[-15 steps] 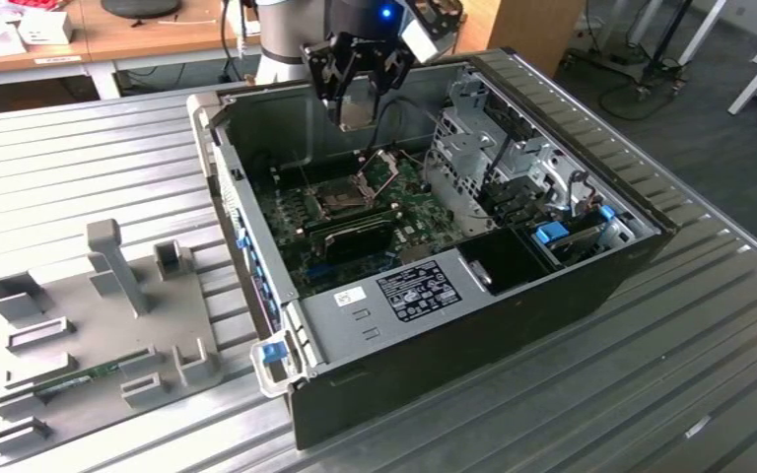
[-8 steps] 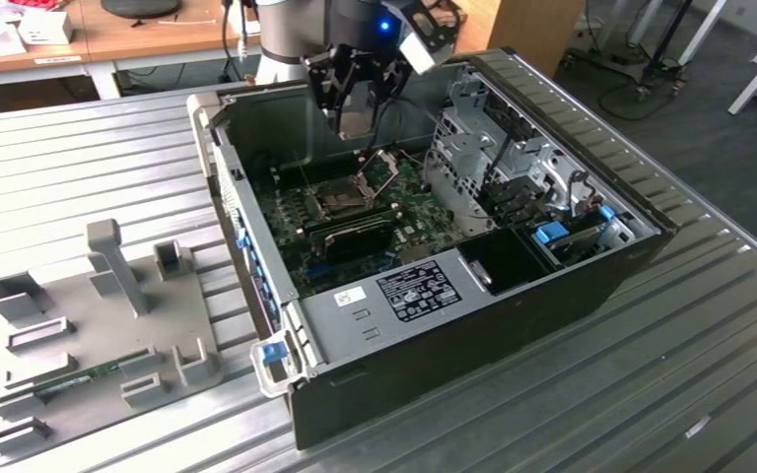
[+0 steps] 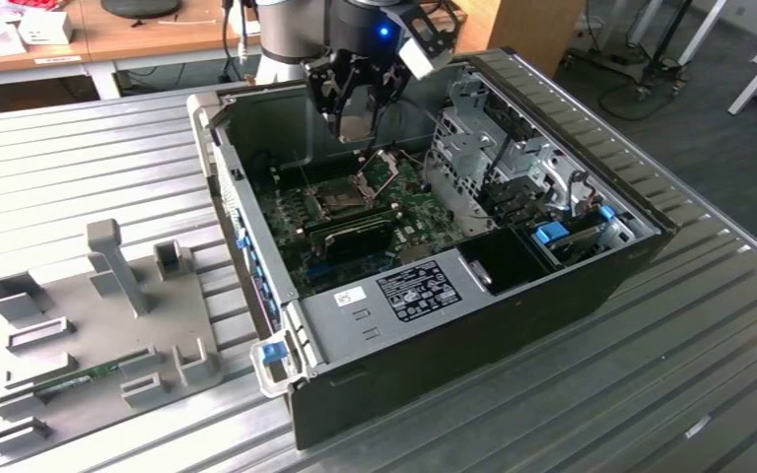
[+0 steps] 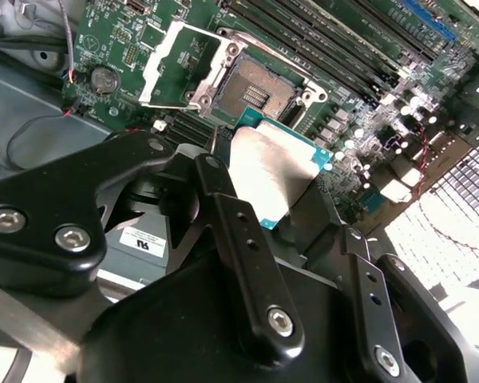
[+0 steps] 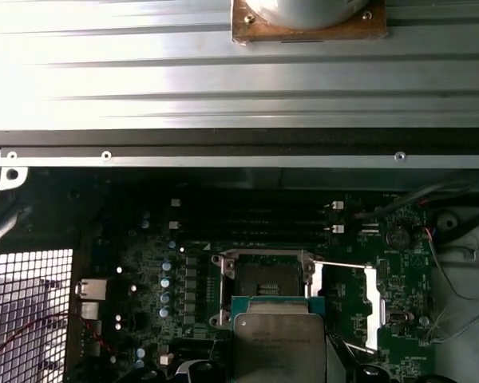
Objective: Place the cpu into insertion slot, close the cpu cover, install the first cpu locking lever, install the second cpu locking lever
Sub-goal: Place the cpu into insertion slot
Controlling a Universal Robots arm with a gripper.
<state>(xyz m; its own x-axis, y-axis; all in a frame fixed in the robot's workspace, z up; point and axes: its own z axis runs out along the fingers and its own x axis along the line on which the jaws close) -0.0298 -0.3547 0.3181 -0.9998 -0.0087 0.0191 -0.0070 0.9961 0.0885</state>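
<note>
My gripper (image 3: 352, 123) hangs inside the open computer case, above the green motherboard (image 3: 352, 232). It is shut on the cpu (image 4: 275, 171), a thin square chip with a silvery top and a green edge, held between the two black fingers (image 4: 223, 215). The cpu (image 5: 278, 343) floats a little off the insertion slot (image 5: 263, 279), not touching it. The insertion slot (image 4: 259, 92) lies bare, its dark centre showing inside the silvery rim. The cpu cover (image 4: 180, 64) is swung open and stands up beside the slot (image 3: 330, 202). A thin locking lever (image 5: 343, 265) sticks out by the cover.
Long black memory slots (image 4: 335, 40) run beside the socket. A metal drive cage (image 3: 497, 168) fills the case on the exterior view's right. The case wall (image 5: 223, 159) borders the board. A grey fixture plate (image 3: 103, 325) with upright blocks lies on the ribbed metal table at the exterior view's left.
</note>
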